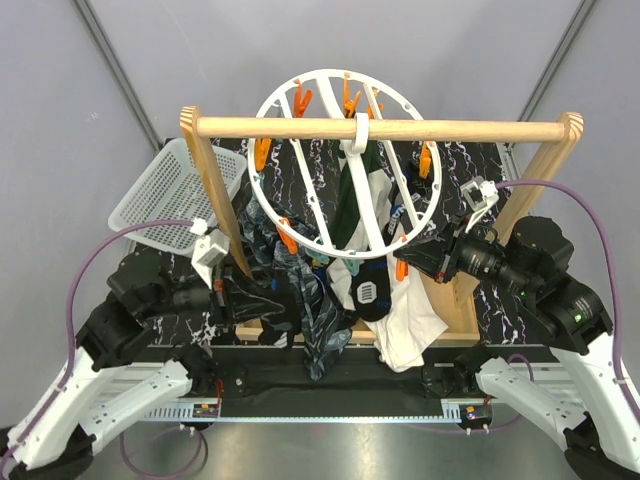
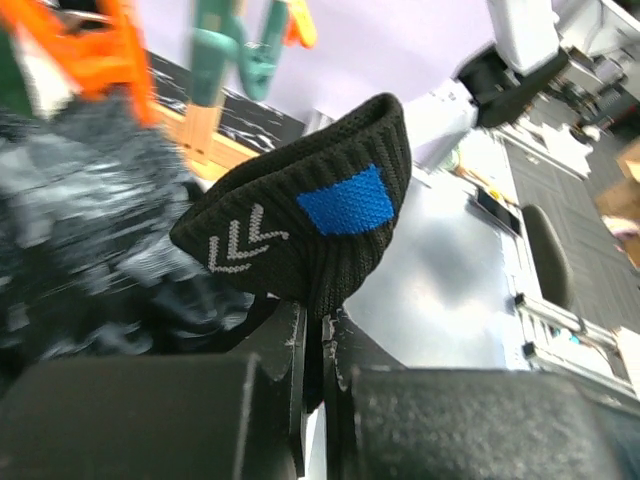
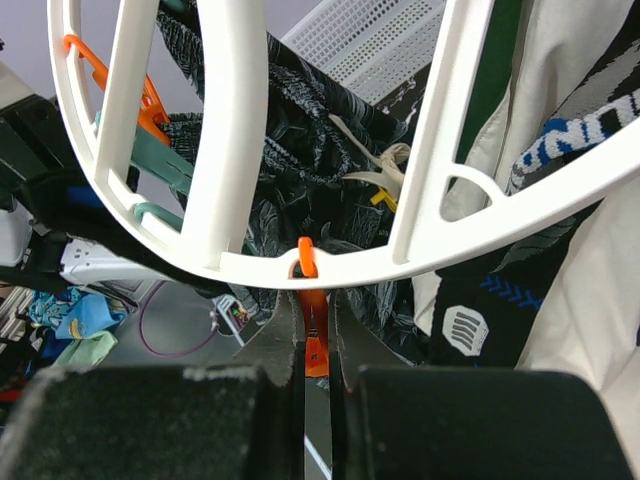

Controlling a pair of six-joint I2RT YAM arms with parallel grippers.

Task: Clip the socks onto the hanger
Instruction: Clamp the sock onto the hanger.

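Observation:
The hanger (image 1: 300, 222), a white ring with spokes and orange pegs, hangs from the wooden rail. My right gripper (image 3: 317, 312) is shut on an orange peg (image 3: 317, 345) under the ring's lower rim (image 3: 250, 268); from above this gripper (image 1: 405, 262) sits at the ring's lower right. My left gripper (image 2: 322, 335) is shut on a black sock (image 2: 320, 205) with a blue patch and white chevrons, below the ring's lower left (image 1: 272, 303). Another black sock (image 1: 367, 292) with a white logo hangs from the hanger. A mottled teal-grey piece (image 1: 322, 325) hangs beside it.
The wooden rail (image 1: 450, 129) crosses in front of the ring, on slanted wooden side legs (image 1: 215, 190). A white mesh basket (image 1: 165, 195) lies at the back left. A larger white cloth (image 1: 412, 320) hangs below the ring on the right. Teal pegs (image 2: 235, 50) hang near the left gripper.

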